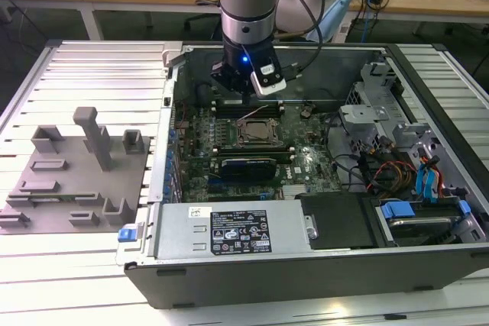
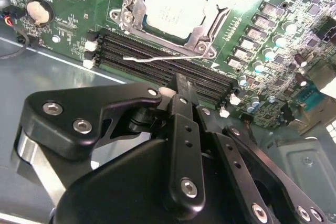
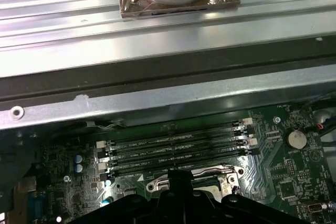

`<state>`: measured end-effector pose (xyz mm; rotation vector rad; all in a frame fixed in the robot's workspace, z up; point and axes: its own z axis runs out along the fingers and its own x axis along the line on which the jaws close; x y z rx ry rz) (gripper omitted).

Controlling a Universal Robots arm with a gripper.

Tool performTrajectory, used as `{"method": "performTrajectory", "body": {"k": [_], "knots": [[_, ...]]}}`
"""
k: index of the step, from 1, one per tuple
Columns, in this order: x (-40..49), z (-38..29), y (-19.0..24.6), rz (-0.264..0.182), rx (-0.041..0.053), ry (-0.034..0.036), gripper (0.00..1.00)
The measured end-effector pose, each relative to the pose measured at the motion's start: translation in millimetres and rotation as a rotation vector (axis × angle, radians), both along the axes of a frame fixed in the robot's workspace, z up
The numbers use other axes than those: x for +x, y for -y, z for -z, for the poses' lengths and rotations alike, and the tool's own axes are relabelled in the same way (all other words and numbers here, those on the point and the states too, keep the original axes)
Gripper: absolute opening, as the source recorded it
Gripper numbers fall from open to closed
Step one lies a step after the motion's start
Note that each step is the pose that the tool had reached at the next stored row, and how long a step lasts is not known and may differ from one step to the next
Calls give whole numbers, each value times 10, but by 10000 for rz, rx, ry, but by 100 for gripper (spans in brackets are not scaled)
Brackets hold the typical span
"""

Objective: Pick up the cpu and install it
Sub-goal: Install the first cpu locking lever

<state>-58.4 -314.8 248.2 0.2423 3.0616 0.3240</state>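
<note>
Exterior view: the arm reaches down into the open computer case point(image 1: 306, 265), which lies on the table point(image 1: 84, 59). The pincer point(image 1: 243, 88) hangs over the far edge of the motherboard point(image 1: 229, 150), its tip dark against the board and hard to read. The socket point(image 1: 258, 133) sits at 6 o'clock from the pincer, near but apart. The chip's top is hard to make out here. The grey tray point(image 1: 69, 181) lies at 9 o'clock of the case, and the power supply point(image 1: 237, 230) at 6 o'clock of the socket.

Second wrist view: the black pincer point(image 2: 178, 85) body blocks much of the case floor. The pincer is narrow - fingers drawn together into one bar, holding nothing. The cpu point(image 2: 176, 3) lies seated in the socket point(image 2: 131, 19), on the far side of the memory slots point(image 2: 157, 64) from the pincer tip and not touching it. It is flat and square with a silvery-white top and faint print, and a metal frame surrounds it; its far edge is cut off by the picture. A thin wire lever point(image 2: 157, 57) lies across the slots. A coin cell point(image 2: 38, 11) sits off to the side.

First wrist view: the pincer point(image 3: 181, 177) hides most of the socket point(image 3: 223, 178) - just bits of frame show past the memory slots point(image 3: 173, 148).
</note>
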Motion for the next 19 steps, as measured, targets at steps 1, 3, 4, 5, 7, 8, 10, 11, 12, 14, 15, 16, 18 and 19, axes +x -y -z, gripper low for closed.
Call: {"method": "performTrajectory", "body": {"k": [1, 3, 4, 5, 7, 8, 10, 11, 12, 14, 15, 16, 18, 19], "knots": [[0, 4, 0, 7, 3, 2, 11], [3, 24, 3, 87, 2, 1, 11], [6, 56, 6, 205, 2, 2, 11], [8, 97, 8, 373, 2, 1, 11], [8, 161, 13, 745, 1, 0, 11], [7, 181, 13, 958, 0, 0, 11], [8, 229, 13, 1764, 1, 1, 11], [9, 239, 13, 1993, 1, 1, 11], [13, 243, 13, 2124, 0, -1, 11], [39, 260, 2, 2596, 1, 0, 11], [46, 283, -89, 3126, 2, 1, 11], [46, 299, -131, 3580, 1, 0, 11], [48, 304, -143, 3686, 1, 0, 11], [53, 307, -147, 3723, 0, 0, 11]]}}
